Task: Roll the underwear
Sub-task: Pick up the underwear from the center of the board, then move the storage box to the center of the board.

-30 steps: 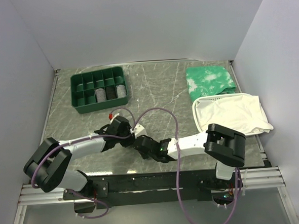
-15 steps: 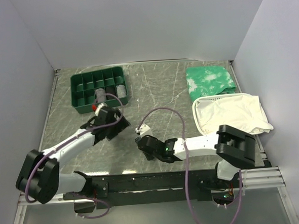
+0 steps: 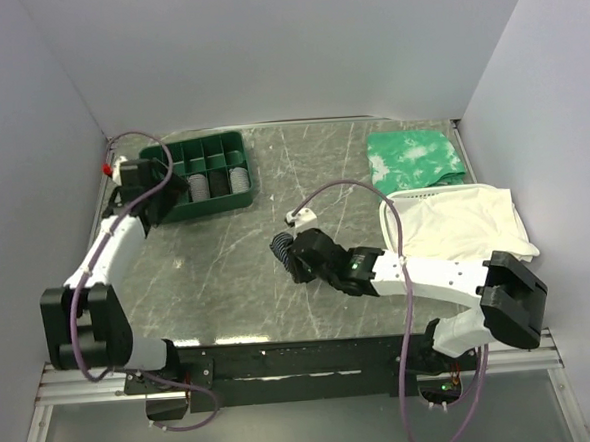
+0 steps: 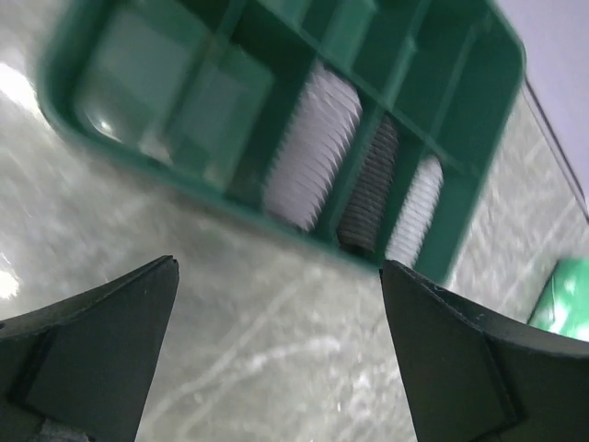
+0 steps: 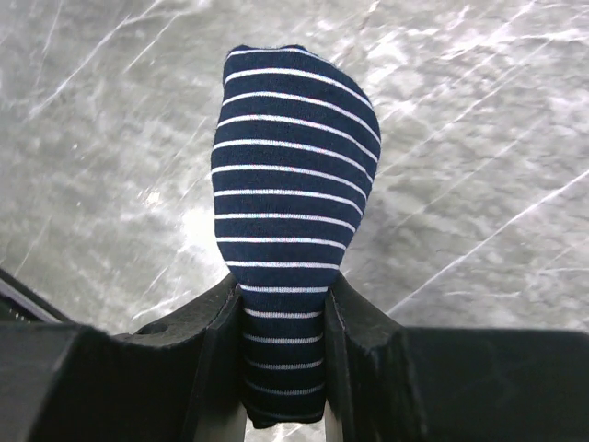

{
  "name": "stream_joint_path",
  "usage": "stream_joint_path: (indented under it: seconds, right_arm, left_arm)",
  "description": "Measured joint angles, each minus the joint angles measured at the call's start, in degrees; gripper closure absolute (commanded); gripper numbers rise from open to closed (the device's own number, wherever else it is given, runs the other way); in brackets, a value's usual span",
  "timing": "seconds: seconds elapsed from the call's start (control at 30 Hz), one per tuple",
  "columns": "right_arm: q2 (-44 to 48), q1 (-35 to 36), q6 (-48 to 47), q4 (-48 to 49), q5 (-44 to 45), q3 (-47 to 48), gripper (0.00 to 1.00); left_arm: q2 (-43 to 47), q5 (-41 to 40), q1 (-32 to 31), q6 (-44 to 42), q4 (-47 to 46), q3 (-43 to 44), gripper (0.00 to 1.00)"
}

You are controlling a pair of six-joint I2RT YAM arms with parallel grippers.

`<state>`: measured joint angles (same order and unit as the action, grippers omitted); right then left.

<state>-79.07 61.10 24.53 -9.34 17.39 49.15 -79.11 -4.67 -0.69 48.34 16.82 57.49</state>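
The underwear (image 5: 293, 184) is a tight navy roll with thin white stripes, pinched between the two black fingers of my right gripper (image 5: 283, 304), which is shut on it. From above, the roll (image 3: 282, 248) shows as a small dark bundle at the tip of the right gripper (image 3: 291, 256), held over the middle of the table. My left gripper (image 3: 137, 183) is far off at the back left beside the green tray (image 3: 194, 175). Its jaws stand wide open with nothing between them (image 4: 276, 276), the tray right in front of them.
The green tray (image 4: 460, 175) has several compartments, three of them holding rolled white and dark items (image 4: 313, 147). A green-and-white mottled cloth (image 3: 412, 156) lies at the back right, a large white cloth (image 3: 456, 226) just in front of it. Grey walls close in on three sides.
My left gripper let go, opened wide and swung back left to the green tray. My right gripper lifted the rolled underwear off the table, with only a small shift sideways.
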Motion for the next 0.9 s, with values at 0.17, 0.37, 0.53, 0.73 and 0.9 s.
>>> stream_joint_path:
  seconds: [0.17,0.37,0.53,0.73,0.9]
  right_arm:
    - [0.09,-2.95,-0.42,-0.33,-2.47,0.61,1.00]
    - [0.13,-3.78,-1.09,-0.44,-4.81,2.23,1.00]
    - [0.15,-3.80,-1.51,-0.55,-5.55,2.32,1.00]
    - [0.15,-4.35,-1.57,-0.55,-6.38,2.32,1.00]
    - [0.11,-4.76,-1.90,-0.59,-6.62,2.38,1.00]
  left_arm:
    - [-7.54,3.65,5.73,-2.32,-1.57,6.54,0.02]
    - [-14.88,6.82,7.50,-4.74,-4.81,13.60,0.03]
    - [-19.23,7.87,8.46,-5.46,-7.43,14.86,0.03]
    - [-23.39,7.89,9.27,-5.92,-8.39,14.86,0.04]
    - [-25.20,8.66,9.33,-5.64,-8.90,13.64,0.04]
